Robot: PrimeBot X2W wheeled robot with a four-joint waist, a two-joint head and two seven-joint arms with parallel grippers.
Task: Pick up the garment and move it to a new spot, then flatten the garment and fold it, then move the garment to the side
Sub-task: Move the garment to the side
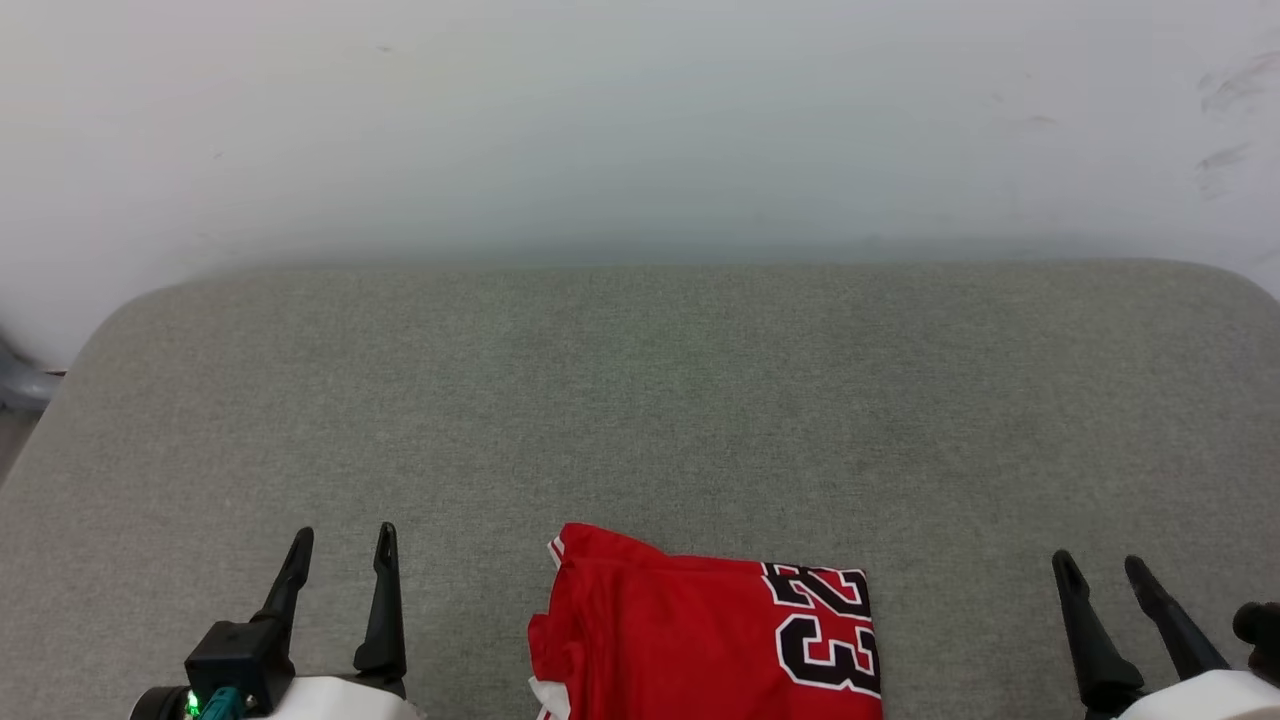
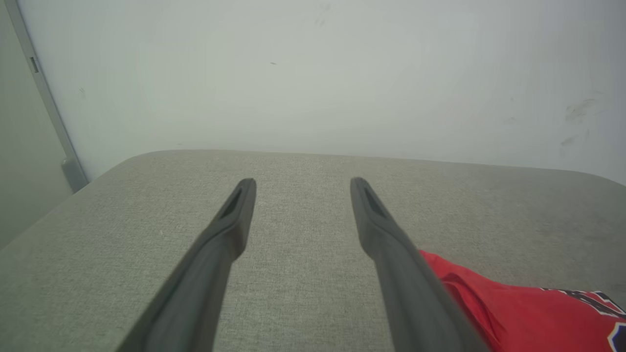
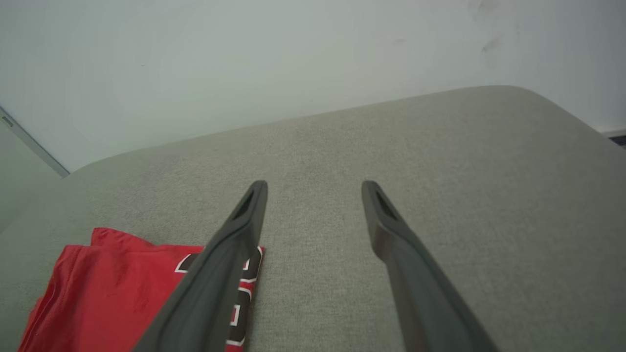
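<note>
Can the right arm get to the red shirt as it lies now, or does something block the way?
Probably yes. The right gripper stands open beside the garment, apart from it, and bare grey cushion lies between them. It would have to move toward the robot's left.

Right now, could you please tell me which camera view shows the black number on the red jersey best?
The head view: the black, white-outlined 23 on the bright red jersey lies unobstructed. The right wrist view hides most behind a dark finger; the left wrist view catches its edge.
</note>
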